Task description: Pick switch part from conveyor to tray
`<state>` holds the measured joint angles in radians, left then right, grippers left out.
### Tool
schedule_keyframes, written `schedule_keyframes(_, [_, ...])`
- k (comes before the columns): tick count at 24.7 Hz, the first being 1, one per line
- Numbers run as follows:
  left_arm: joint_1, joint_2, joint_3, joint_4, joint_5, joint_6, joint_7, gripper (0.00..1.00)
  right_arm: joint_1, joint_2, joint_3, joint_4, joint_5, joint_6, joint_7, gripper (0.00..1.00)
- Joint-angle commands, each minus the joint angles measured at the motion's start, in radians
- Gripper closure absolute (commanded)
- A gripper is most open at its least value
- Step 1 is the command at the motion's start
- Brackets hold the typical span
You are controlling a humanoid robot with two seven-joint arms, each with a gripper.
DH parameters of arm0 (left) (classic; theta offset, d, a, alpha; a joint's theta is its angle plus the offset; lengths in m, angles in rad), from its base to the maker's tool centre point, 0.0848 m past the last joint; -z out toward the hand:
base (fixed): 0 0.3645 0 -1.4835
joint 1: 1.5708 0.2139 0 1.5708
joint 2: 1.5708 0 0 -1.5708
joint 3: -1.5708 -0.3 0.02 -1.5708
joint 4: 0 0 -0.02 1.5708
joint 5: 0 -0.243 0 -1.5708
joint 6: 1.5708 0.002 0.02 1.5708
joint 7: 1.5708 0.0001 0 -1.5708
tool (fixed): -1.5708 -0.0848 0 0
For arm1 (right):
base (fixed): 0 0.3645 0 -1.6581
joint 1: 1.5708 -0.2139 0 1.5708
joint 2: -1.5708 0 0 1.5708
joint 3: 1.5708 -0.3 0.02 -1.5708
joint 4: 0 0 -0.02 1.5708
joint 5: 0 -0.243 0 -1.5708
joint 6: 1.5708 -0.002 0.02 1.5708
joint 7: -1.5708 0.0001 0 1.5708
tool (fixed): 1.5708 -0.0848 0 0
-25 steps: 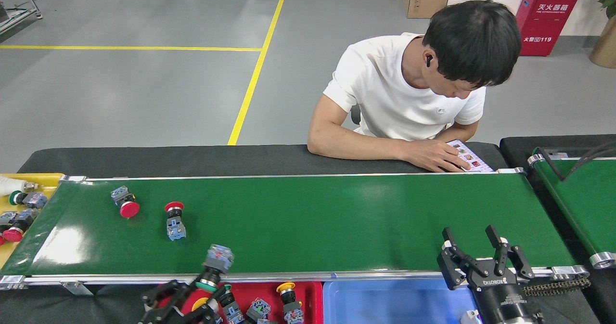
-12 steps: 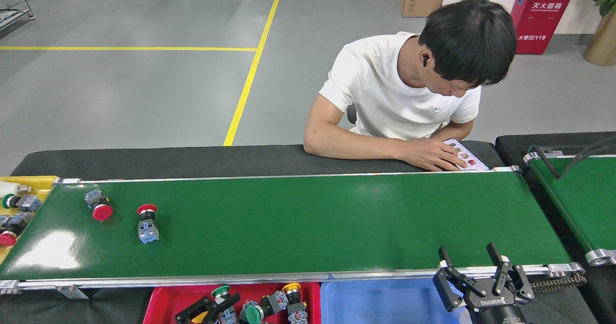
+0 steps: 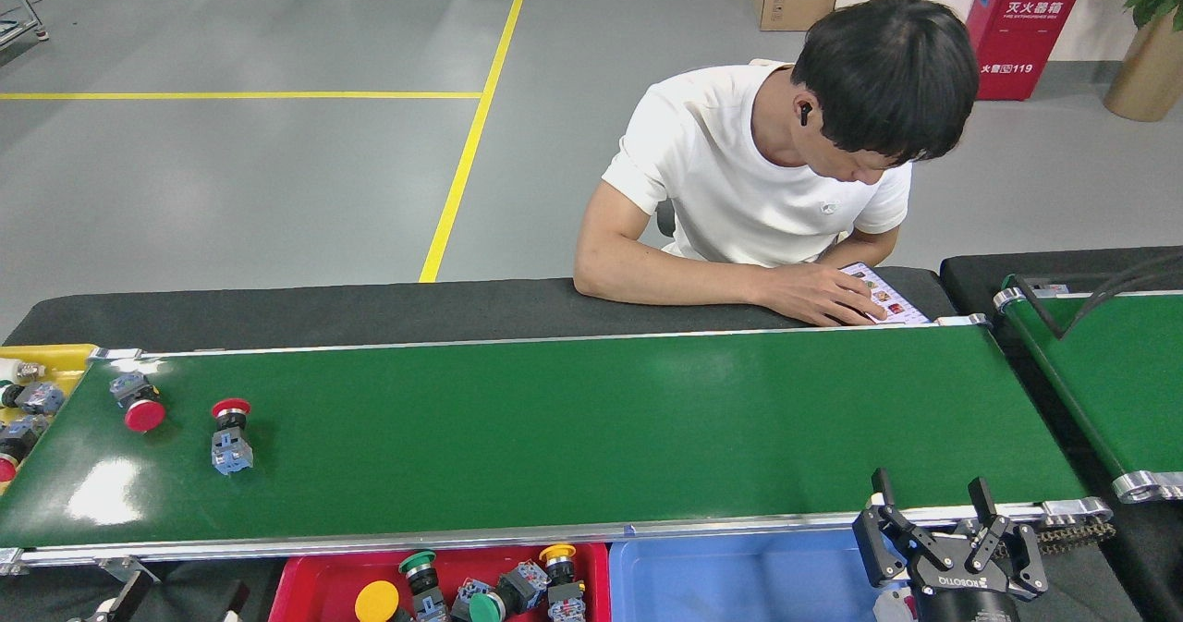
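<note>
Right hand [image 3: 932, 502]: your right hand sits at the bottom right, just over the near rail, fingers spread wide and holding nothing.
Left hand [image 3: 120, 599]: you see only dark tips at the bottom left edge; you cannot tell whether it is wide or narrow.
Conveyor [image 3: 573, 428]: glossy dark-green belt with silver rails, spanning most of your view, glare patch at its left end.
Switch parts on belt: a red-capped switch part [image 3: 230, 435] and a second red one [image 3: 136, 402] lie near the left end, apart from each other.
Tray [image 3: 319, 574]: red, below the near rail, holding several switch parts with green and yellow caps; its lower part is cut off.
Blue bin [image 3: 730, 580]: just beside the tray, also cut off.
Yellow bin [image 3: 55, 359]: at the far left, mostly out of view.
Room: grey floor [image 3: 231, 188] with yellow lines; a person [image 3: 767, 169] leans on the black desk [image 3: 323, 312] behind the belt.
Second belt [image 3: 1109, 372]: at the right, partly shown.
</note>
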<state>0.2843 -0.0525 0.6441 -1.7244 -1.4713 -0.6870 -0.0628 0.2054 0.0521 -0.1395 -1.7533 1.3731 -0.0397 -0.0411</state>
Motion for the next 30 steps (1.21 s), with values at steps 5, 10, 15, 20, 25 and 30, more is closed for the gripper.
schedule_keyframes(5, [-0.185, 0.088, -0.055, 0.230, -0.050, 0.188, -0.009, 0.00, -0.004, -0.005, -0.002, -0.012, -0.003, -0.002, -0.002, 0.01])
schedule_keyframes(10, [-0.326, 0.241, -0.069, 0.473, -0.046, 0.290, -0.006, 0.00, -0.007, 0.002, 0.000, -0.012, -0.005, 0.000, 0.001, 0.01])
schedule_keyframes(15, [-0.392, 0.329, -0.061, 0.618, -0.041, 0.297, 0.001, 0.00, -0.006, 0.018, 0.000, -0.014, -0.005, 0.011, 0.003, 0.01])
schedule_keyframes(20, [-0.459, 0.407, -0.072, 0.760, -0.041, 0.331, 0.032, 0.16, -0.003, 0.029, -0.006, -0.014, -0.005, 0.018, 0.003, 0.01])
schedule_keyframes(25, [-0.465, 0.450, -0.100, 0.795, -0.017, 0.313, 0.054, 0.96, -0.006, 0.031, -0.005, -0.014, -0.005, 0.064, 0.003, 0.01])
schedule_keyframes(30, [-0.447, 0.435, -0.100, 0.767, -0.003, 0.311, 0.054, 0.97, -0.006, 0.029, -0.005, -0.014, -0.005, 0.063, 0.001, 0.01])
